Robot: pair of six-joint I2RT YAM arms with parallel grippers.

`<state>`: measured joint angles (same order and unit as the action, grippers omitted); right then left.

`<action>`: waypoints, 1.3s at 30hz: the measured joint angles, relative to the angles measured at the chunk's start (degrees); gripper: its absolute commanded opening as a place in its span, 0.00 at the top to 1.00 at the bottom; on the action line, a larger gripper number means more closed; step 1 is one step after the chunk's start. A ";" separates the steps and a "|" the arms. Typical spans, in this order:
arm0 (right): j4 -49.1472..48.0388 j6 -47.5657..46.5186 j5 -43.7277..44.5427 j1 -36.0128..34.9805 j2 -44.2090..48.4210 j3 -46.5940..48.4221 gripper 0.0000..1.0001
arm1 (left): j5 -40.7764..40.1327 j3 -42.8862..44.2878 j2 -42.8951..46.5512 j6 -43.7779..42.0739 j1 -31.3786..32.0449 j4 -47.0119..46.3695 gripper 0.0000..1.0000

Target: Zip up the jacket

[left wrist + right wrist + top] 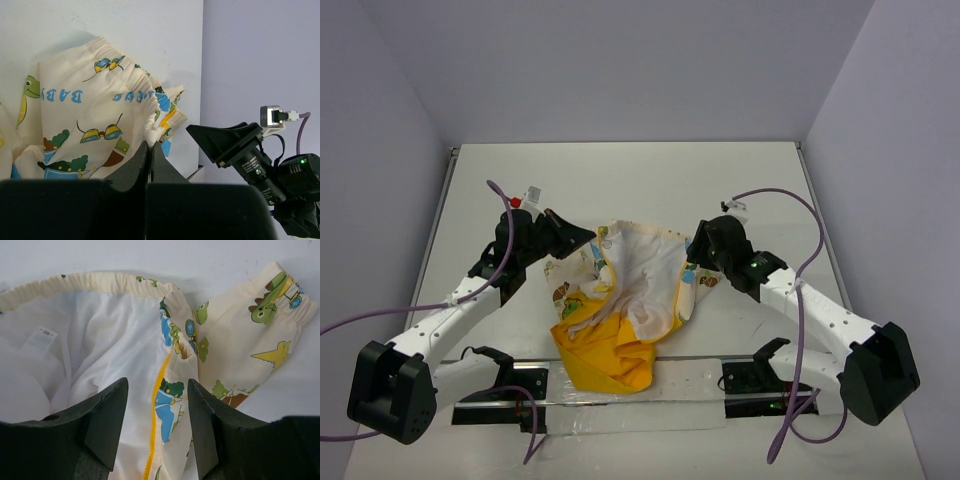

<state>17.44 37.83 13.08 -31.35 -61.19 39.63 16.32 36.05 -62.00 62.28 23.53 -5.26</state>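
Note:
The jacket (632, 285) lies crumpled and open mid-table, cream printed cloth and white inner side up, yellow hood (605, 355) toward the near edge. My left gripper (588, 238) is shut on the jacket's gathered left hem edge; in the left wrist view the fingertips (150, 145) pinch the cream cloth (85, 105). My right gripper (692, 262) is open and hovers over the jacket's right front edge. In the right wrist view its gripper (157, 390) straddles the yellow zipper tape (160, 375) without holding it. A printed sleeve cuff (272, 295) lies to the right.
The pale table (620, 180) is enclosed by lilac walls on three sides. A clear mounting plate (690, 385) with both arm bases runs along the near edge. Purple cables loop beside each arm. A small size label (41, 338) sits on the white inner cloth.

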 measured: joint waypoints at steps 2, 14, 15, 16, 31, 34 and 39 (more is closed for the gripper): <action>0.14 0.00 0.03 0.00 -1.14 0.00 0.45 | 0.04 0.00 0.00 0.00 0.00 0.00 1.00; -1.29 0.21 1.59 0.00 -9.59 0.03 0.56 | 0.22 0.00 0.00 -0.41 0.00 0.11 1.00; -1.43 0.22 1.68 0.00 -9.97 0.03 0.56 | 0.23 0.00 0.01 -0.47 0.00 0.11 1.00; -1.54 0.22 1.78 0.00 -10.33 0.03 0.55 | 0.23 0.00 0.01 -0.50 0.00 0.11 1.00; -4.66 0.96 1.86 0.65 -14.33 0.13 0.55 | 0.52 0.00 0.05 -0.61 0.00 0.11 1.00; -4.87 1.37 1.85 0.97 -15.14 0.14 0.58 | 0.52 0.00 0.16 -0.63 0.00 0.11 1.00; -6.30 1.79 1.62 1.26 -15.21 0.14 0.52 | 0.61 -0.02 0.37 -0.63 0.00 0.09 1.00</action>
<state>11.15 39.61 14.70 -30.09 -76.40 39.77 16.93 36.03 -61.63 61.65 23.53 -5.17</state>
